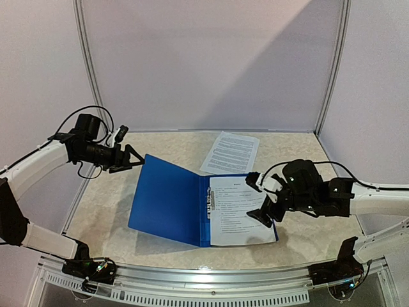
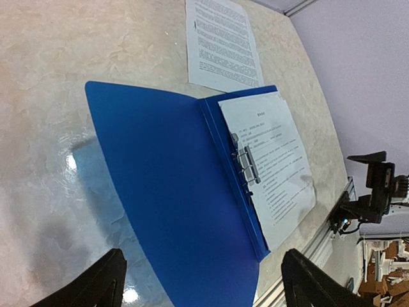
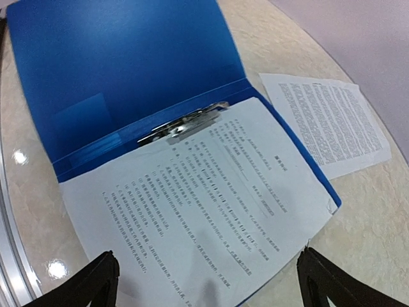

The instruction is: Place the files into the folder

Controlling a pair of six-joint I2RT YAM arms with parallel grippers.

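The dark-blue folder point(image 1: 167, 199) lies open mid-table, its left cover point(image 2: 172, 192) lifted a little off the tabletop. A printed white sheet point(image 1: 238, 211) lies on its right half, with one edge at the metal clip point(image 1: 210, 201). I cannot tell how many sheets are stacked there. Another printed sheet point(image 1: 231, 152) lies loose on the table behind the folder. My left gripper point(image 1: 137, 158) is open and empty, in the air above the cover's far-left corner. My right gripper point(image 1: 257, 199) is open and empty, well above the right part of the filed sheet point(image 3: 211, 211).
The tabletop point(image 1: 300, 236) is beige marble-patterned, with pale walls behind and at both sides. A metal rail point(image 1: 211, 281) runs along the near edge between the arm bases. The loose sheet point(image 3: 332, 121) lies close to the folder's far-right corner.
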